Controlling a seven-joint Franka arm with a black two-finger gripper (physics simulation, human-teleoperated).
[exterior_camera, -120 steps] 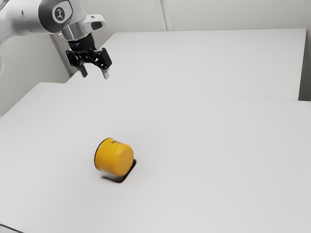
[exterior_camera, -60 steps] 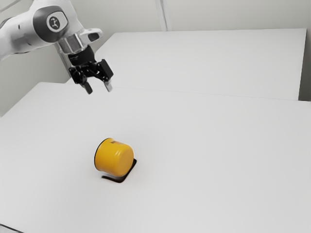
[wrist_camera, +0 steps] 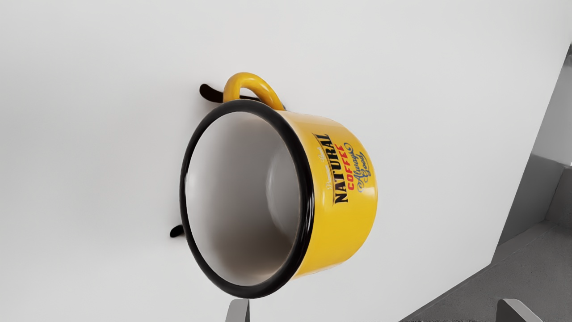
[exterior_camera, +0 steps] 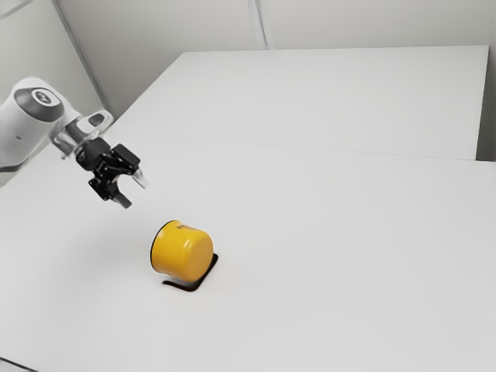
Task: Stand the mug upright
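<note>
The black-rimmed yellow coffee mug (exterior_camera: pixel 183 252) is seen tipped sideways – beyond and below the two-finger gripper (exterior_camera: pixel 135 194), untouched – whose fingers are held spread.

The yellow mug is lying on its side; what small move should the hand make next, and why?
Probably slide the open hand toward the black rim of the mug: in the wrist view one fingertip appears beside that rim, the other well past the closed end.
</note>
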